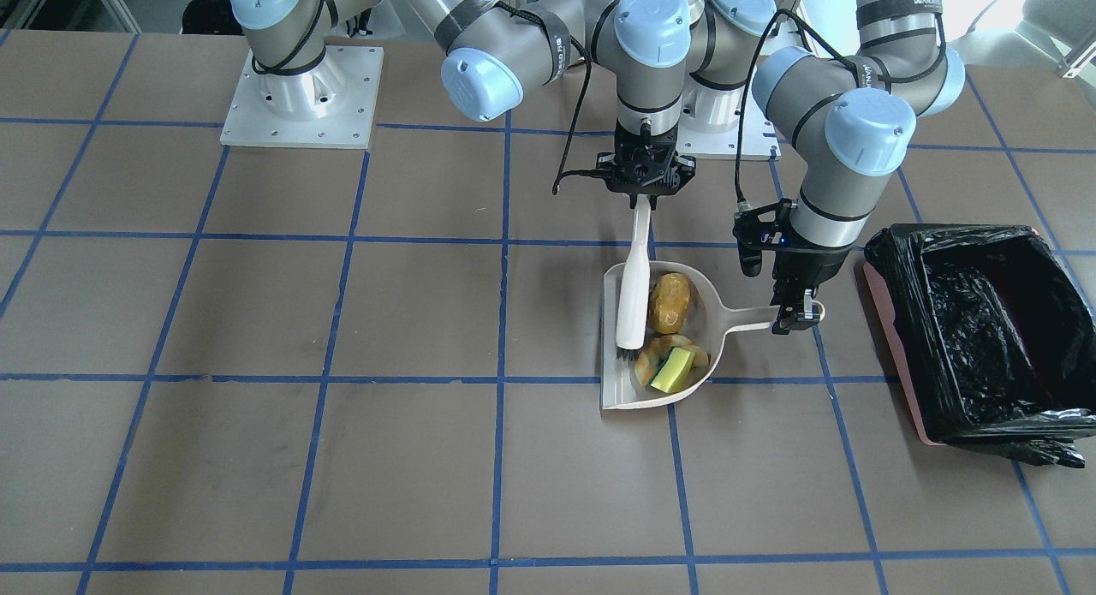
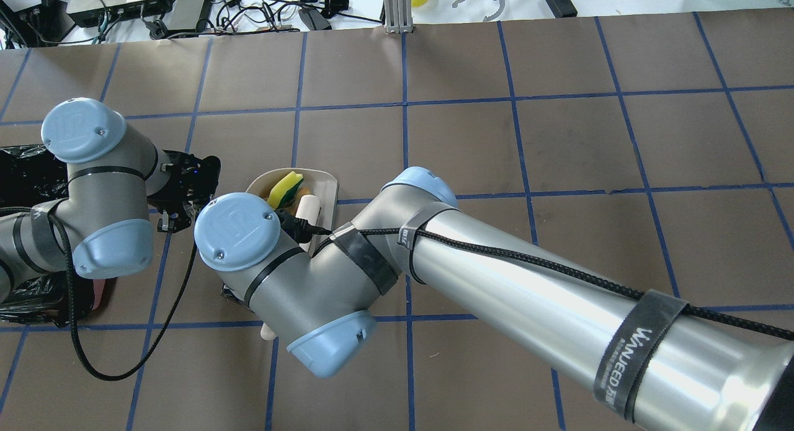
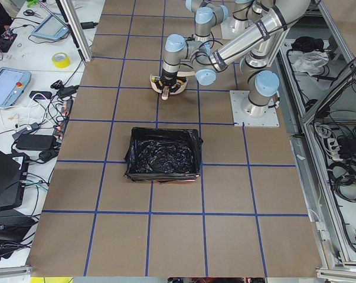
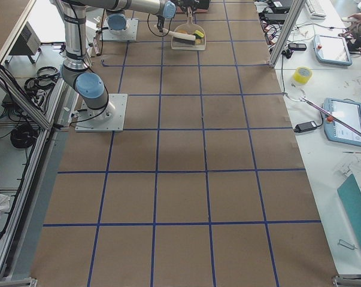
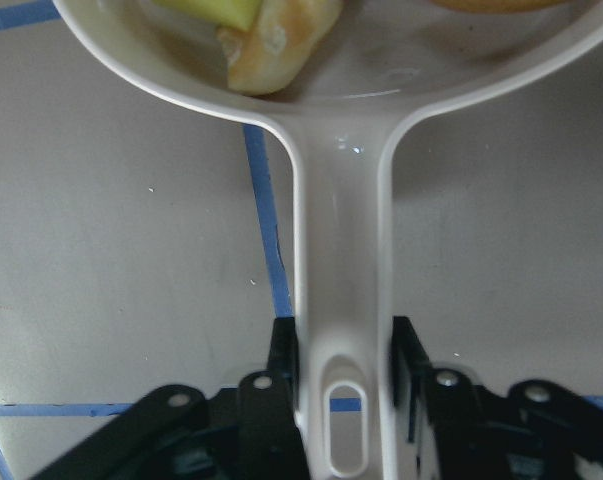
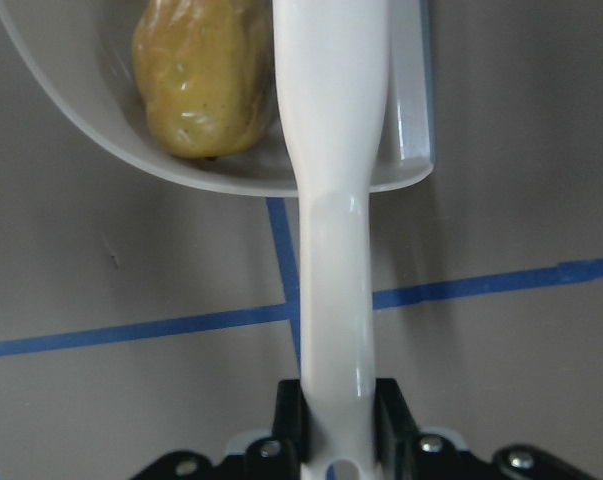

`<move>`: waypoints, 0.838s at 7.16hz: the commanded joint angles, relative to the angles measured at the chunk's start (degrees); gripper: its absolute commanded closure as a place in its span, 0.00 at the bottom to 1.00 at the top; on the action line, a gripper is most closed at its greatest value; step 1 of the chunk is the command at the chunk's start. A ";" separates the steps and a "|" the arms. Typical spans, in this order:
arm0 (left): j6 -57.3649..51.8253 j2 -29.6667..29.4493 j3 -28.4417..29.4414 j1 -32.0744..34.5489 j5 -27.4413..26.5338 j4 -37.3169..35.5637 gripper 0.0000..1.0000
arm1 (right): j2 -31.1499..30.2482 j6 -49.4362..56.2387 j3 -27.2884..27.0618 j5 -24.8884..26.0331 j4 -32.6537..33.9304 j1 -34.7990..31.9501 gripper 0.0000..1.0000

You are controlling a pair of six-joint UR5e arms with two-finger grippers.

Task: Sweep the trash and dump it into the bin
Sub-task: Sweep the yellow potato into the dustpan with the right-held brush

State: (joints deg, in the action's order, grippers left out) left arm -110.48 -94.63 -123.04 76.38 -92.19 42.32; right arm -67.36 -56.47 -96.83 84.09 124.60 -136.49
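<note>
Exterior front-facing view, read from the near edge toward the robot's base. Bin [image 1: 942, 235], black-lined, stands on the robot's left side, well apart from the beige dustpan [image 1: 625, 398]. All the trash lies in the pan: sponge block [image 1: 672, 370], ring [image 1: 648, 361], then roll [image 1: 670, 302]. A white brush [image 1: 634, 278] rests along the pan's open mouth, its handle clamped in the right gripper [image 1: 644, 203]. The left gripper [image 1: 796, 314] is clamped on the pan's handle. Hazard: tipping the mouth downward on lifting, or dragging the brush out, would likely spill pieces short of the bin.
</note>
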 commanded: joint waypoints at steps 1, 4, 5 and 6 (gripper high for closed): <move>-0.09 -0.20 0.00 0.00 0.17 -0.39 1.00 | -1.62 3.63 -0.38 5.91 -3.74 -0.09 1.00; -0.09 -0.29 0.43 -0.44 3.49 -0.40 1.00 | -7.06 8.12 -0.73 6.70 -12.50 3.32 1.00; -0.70 -0.38 2.18 -1.75 4.29 -0.31 1.00 | -8.91 12.48 -0.82 6.62 -16.11 6.47 1.00; -1.14 -0.82 5.94 -3.67 5.95 2.39 1.00 | -10.76 17.57 -0.82 6.44 -17.01 10.15 1.00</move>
State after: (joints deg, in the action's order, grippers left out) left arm -111.12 -95.09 -120.44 74.55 -87.92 42.69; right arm -75.86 -44.24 -97.59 90.63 109.91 -130.29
